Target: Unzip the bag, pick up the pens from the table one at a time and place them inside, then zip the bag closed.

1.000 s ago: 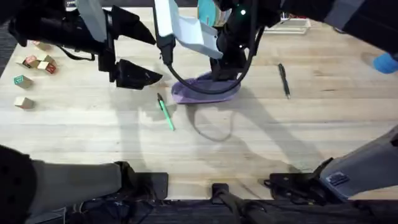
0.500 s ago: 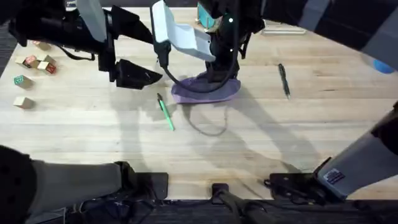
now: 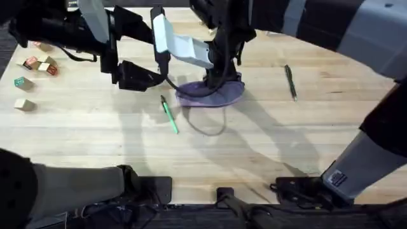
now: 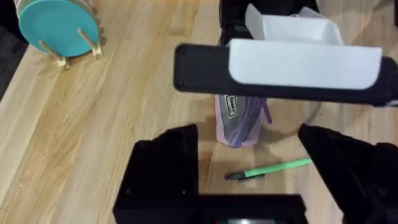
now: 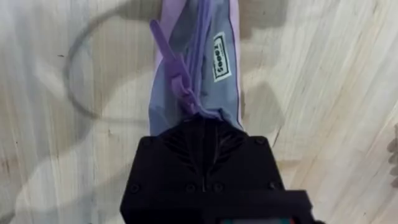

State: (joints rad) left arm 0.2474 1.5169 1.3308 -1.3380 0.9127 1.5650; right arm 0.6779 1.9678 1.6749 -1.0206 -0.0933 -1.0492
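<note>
Right jaws clamped on the bag at upper centre of the tabletop; left jaws open, green pen lower left of bag.

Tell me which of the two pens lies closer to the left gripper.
The green pen: it lies just in front of the open left gripper, left of the bag. The dark pen sits far off on the bag's other side.
</note>
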